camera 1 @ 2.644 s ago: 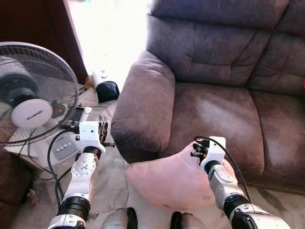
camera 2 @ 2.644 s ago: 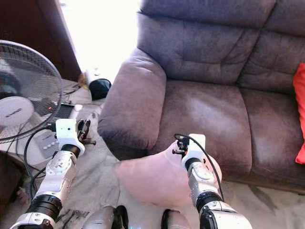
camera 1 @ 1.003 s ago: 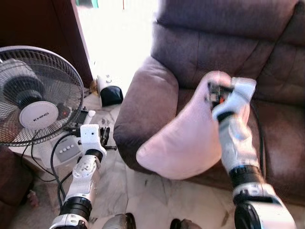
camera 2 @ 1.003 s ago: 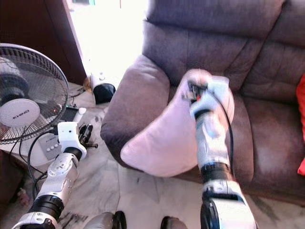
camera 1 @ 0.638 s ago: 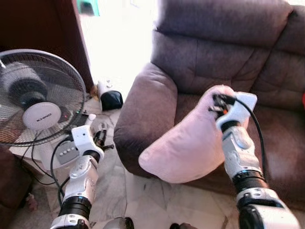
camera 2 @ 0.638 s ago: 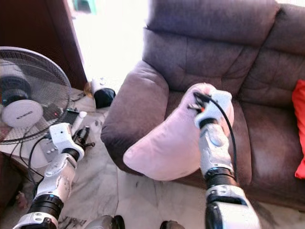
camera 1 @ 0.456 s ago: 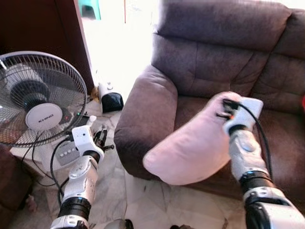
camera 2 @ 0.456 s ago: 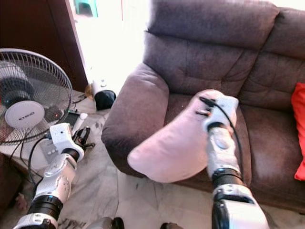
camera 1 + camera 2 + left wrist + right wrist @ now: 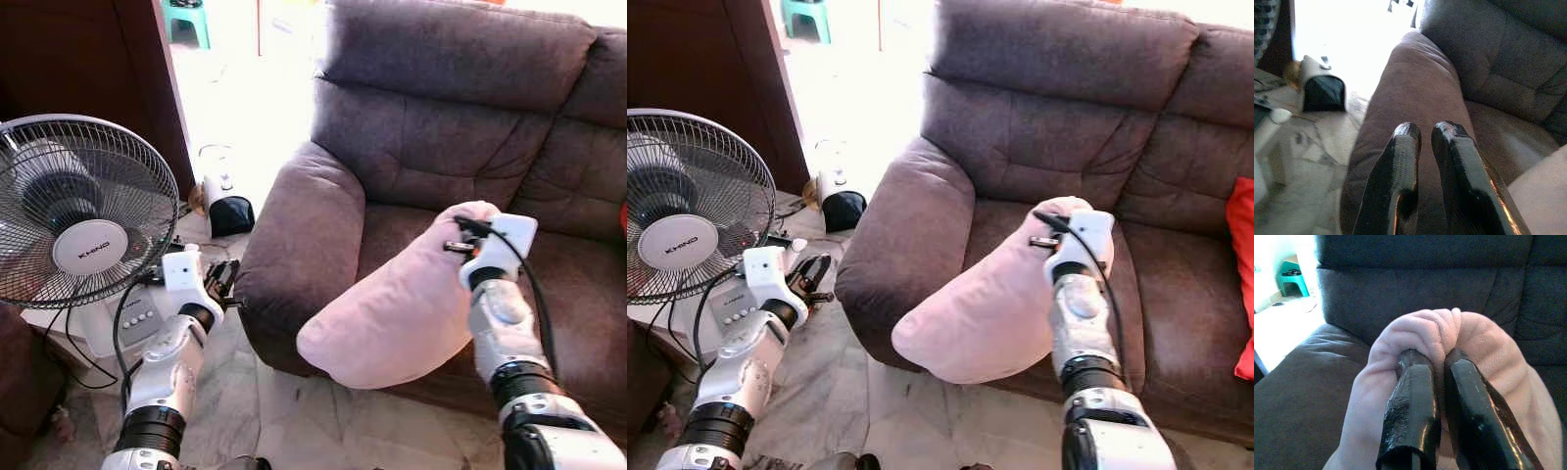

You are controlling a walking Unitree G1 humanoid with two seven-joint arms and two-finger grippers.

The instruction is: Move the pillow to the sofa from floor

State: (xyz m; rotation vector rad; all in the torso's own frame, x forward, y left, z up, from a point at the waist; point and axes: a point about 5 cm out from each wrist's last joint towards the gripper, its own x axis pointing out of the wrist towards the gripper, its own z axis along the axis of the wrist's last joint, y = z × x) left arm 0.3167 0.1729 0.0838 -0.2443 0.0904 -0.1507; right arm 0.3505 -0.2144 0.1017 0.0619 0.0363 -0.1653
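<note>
Metal-caged fan (image 9: 80,217): a pedestal fan at the far left, its round grille facing the room, a white control base under it with black cables trailing.
Floor (image 9: 274,411): pale marbled tile between the fan and the sofa; a small black-and-white appliance (image 9: 223,201) stands on it near the bright doorway.
Left gripper (image 9: 1425,134): held low beside the fan, pointing at the sofa's armrest (image 9: 299,235); its two black fingers lie almost together with a thin gap between them, nothing in them.
Sofa (image 9: 1058,117): brown-grey upholstery with a deep tufted back, filling the middle and right.
Pillow (image 9: 397,304): pale pink, lifted off the floor, hanging slantwise over the front edge of the sofa seat just beside the armrest, its lower end out past the seat front.
Right gripper (image 9: 1437,364): raised over the seat, fingers clamped on a bunched fold at the pillow's upper end.
Red cushion (image 9: 1244,284): at the right edge, against the sofa back.
</note>
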